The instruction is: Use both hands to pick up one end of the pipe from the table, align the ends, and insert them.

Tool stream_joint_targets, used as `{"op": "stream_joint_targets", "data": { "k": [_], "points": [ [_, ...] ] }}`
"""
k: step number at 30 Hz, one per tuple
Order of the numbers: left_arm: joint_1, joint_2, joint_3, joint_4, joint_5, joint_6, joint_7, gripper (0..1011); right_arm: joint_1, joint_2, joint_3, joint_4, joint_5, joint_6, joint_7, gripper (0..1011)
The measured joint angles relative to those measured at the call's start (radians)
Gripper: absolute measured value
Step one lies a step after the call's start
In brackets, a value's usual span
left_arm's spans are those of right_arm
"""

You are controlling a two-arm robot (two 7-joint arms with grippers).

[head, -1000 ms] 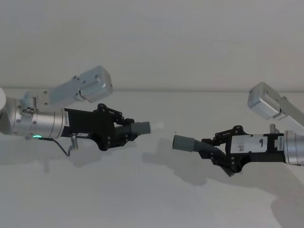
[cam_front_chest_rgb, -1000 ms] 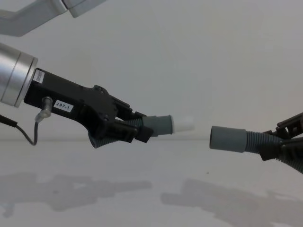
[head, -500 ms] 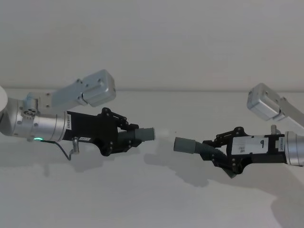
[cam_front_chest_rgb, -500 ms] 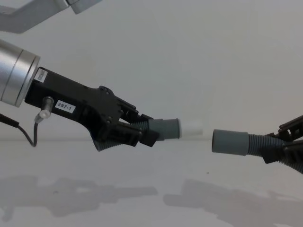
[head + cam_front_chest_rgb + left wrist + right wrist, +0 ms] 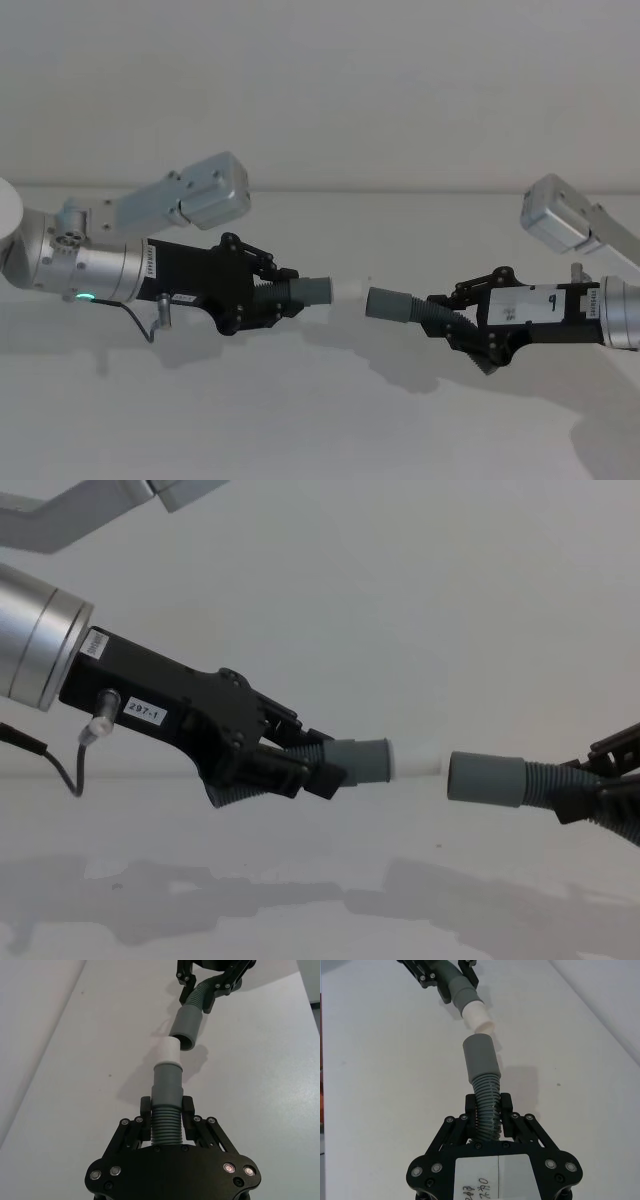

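My left gripper [image 5: 275, 295] is shut on the corrugated part of one grey pipe piece [image 5: 360, 761], held above the table [image 5: 300, 420]. Its narrow cuff with the white tip [image 5: 415, 764] points at the other piece. My right gripper [image 5: 445, 310] is shut on the second corrugated piece, whose wider sleeve [image 5: 485, 778] faces the white tip. In the chest view a sliver of gap separates tip and sleeve mouth. The left wrist view shows the tip [image 5: 166, 1051] at the sleeve's [image 5: 186, 1027] rim, slightly off to one side. The sleeve [image 5: 480, 1057] and tip [image 5: 477, 1016] are also still just apart in the right wrist view.
Both arms hover over the plain white table, casting shadows [image 5: 200, 900] below the pipe pieces. A plain white wall [image 5: 320, 90] stands behind the table's far edge. A thin cable [image 5: 60, 765] hangs under my left wrist.
My left gripper has carried its piece to the right, bringing the white tip up to the sleeve mouth. The right gripper has held nearly still.
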Motion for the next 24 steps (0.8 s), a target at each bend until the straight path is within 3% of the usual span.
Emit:
{"op": "stream_joint_targets", "data": {
  "k": [24],
  "points": [
    [-0.019,-0.003,0.028,0.02,-0.02,-0.002,-0.011,352,0.027,-0.012,-0.025,0.022,0.012,-0.009,-0.005,274]
  ]
}}
